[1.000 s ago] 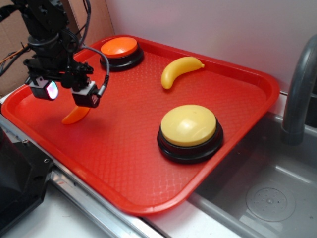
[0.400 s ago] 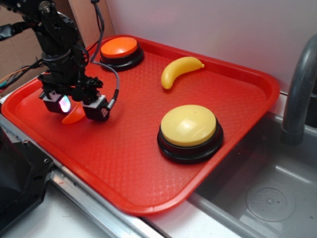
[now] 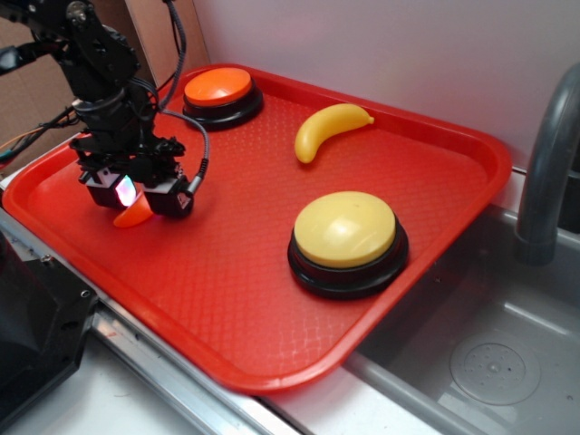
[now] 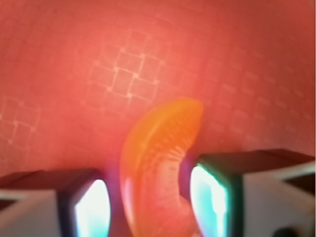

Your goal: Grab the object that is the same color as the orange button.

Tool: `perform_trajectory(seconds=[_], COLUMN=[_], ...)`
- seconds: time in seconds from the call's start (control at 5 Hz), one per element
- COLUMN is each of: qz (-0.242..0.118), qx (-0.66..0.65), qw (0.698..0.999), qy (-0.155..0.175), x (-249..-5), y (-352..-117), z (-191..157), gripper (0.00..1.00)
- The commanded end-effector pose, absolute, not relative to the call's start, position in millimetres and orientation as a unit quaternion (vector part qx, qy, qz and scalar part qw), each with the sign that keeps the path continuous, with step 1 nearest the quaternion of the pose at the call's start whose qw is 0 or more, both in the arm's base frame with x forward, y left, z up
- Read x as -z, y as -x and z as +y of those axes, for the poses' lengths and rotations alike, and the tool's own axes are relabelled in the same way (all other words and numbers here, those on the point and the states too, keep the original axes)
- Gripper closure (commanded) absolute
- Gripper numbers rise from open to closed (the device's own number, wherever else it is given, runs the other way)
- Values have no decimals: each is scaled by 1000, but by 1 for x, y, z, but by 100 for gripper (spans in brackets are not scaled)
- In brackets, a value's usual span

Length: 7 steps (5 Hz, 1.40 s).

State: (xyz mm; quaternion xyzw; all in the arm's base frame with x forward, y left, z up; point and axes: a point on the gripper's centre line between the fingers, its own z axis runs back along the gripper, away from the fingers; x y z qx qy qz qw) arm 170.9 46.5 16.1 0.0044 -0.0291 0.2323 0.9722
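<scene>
Tray first: in the exterior view you had one red tray beside a sink, carrying two buttons, one banana and one wedge. The orange button sat at the far corner and the yellow button near the sink side, so the colour match pointed you to the wedge, which lay on the tray floor near the left edge. You had the gripper low over it, fingers pointing down on either side, a placement that looked meant to bracket the piece before closing. Only a tip of the wedge showed beneath the claw there. In the wrist view, one wedge lay between two pads; the right pad looked to be touching its curved side, while a thin gap showed at the left, so the jaws stood apart around it, not yet clamped.
</scene>
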Motion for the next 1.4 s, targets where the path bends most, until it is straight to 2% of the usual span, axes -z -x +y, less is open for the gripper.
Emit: perform_trajectory(seconds=[0.0, 0.2, 0.4, 0.6, 0.8, 1.0, 1.2], qz=[-65, -70, -39, -39, -40, -53, -46], qx=[-203, -165, -107, -56, -42, -26, 29], qw=[977, 984, 993, 997, 998, 998, 997], qy=[-22, -21, -36, -21, -27, -26, -53], x=[-29, -34, -62, -112, -162, -202, -208], y=[-172, -173, -180, -199, -211, -211, -210], z=[50, 46, 39, 17, 5, 2, -1], gripper=[100, 100, 100, 100, 100, 100, 100])
